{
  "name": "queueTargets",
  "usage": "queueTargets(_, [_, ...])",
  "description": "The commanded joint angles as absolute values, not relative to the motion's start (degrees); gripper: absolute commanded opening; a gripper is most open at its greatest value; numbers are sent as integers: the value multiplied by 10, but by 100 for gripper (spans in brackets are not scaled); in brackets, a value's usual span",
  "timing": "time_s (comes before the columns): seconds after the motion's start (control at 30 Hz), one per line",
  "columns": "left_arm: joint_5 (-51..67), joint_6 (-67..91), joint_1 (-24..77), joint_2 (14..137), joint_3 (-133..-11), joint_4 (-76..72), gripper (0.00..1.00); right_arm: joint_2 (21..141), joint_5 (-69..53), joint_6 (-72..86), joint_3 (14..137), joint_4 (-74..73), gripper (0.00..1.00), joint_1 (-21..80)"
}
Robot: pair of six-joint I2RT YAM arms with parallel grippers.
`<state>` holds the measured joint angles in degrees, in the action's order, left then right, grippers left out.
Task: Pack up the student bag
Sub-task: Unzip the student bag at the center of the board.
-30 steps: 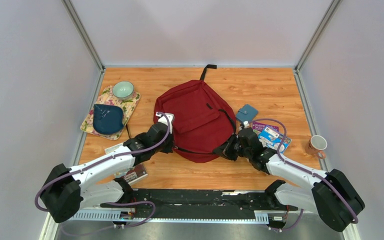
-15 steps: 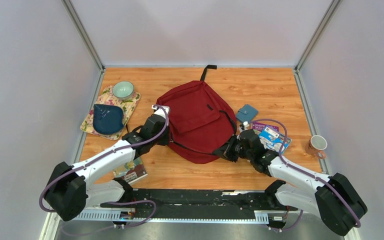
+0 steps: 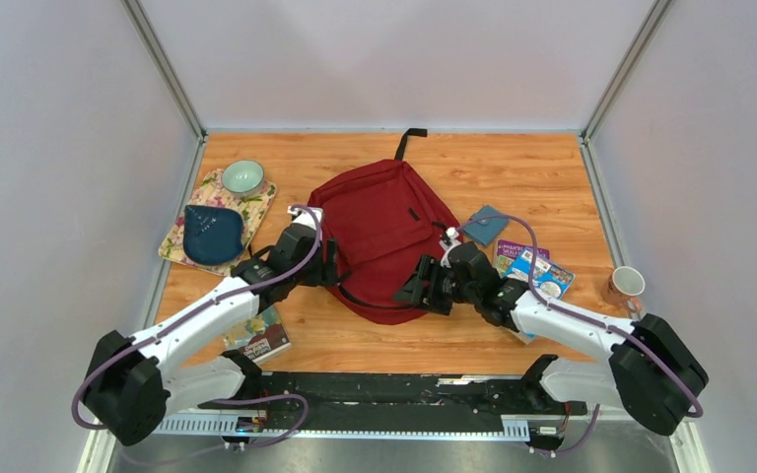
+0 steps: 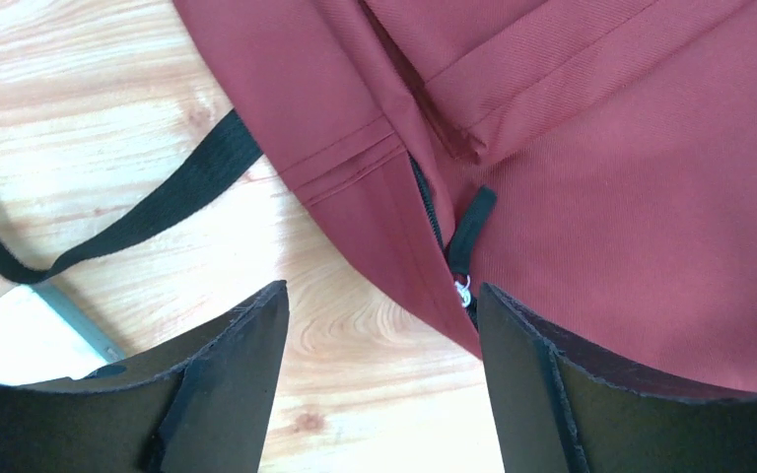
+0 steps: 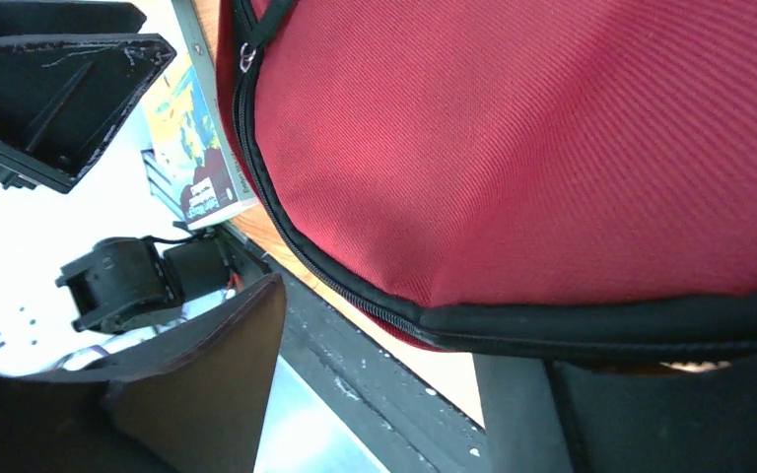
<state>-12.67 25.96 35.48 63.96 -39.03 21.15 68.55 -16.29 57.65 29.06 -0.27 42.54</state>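
1. The table (image 3: pixel 542 168) is a wood surface fenced by grey walls at the left, right and top of the overhead frame. Bare wood lies along the top edge and in the upper right.
2. The student bag (image 3: pixel 384 232) lies flat at the centre of the table, top loop toward the upper edge and rounded bottom toward the arms.
3. The left arm reaches from the lower left diagonally up to the bag's left side, forearm low over the wood. The left gripper (image 4: pixel 382 305) is spread wide and holds nothing. Between its fingers lie bare wood and the bag's seam with a black zipper pull (image 4: pixel 471 225), while a black strap (image 4: pixel 148 222) trails off toward the left.
4. The right arm reaches from the lower right up and left to the bag's lower right edge. The right gripper (image 5: pixel 414 335) is spread apart, and the bag's black-piped bottom edge runs between its fingers without being pinched.
5. A floral placemat (image 3: pixel 259 205) in the upper left carries a dark blue dish (image 3: pixel 212 234) and a green bowl (image 3: pixel 243 177).
6. Books (image 3: pixel 540 274) sit right of the bag, near the right arm. Another book (image 3: pixel 262 341) lies under the left arm.
7. A small blue wallet (image 3: pixel 486 224) lies just beside the bag's right side.
8. A mug (image 3: pixel 627 286) stands by the right wall.
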Motion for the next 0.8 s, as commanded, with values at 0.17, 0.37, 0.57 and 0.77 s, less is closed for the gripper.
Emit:
queueTargets(0.17, [-132,286,346,535,-387,245,79,559,59,462,355,-228,86,414])
queueTargets(0.37, [0,348,346,547,-399,152,80,505,151,488,372,-371,92,296])
queueTargets(0.57, [103,343,403,670,-483,81,80,429,96,490,349,-424,93,128])
queueTargets(0.77, [127,297,486,835,-639,73,81,368,182,509,374,-524,97,52])
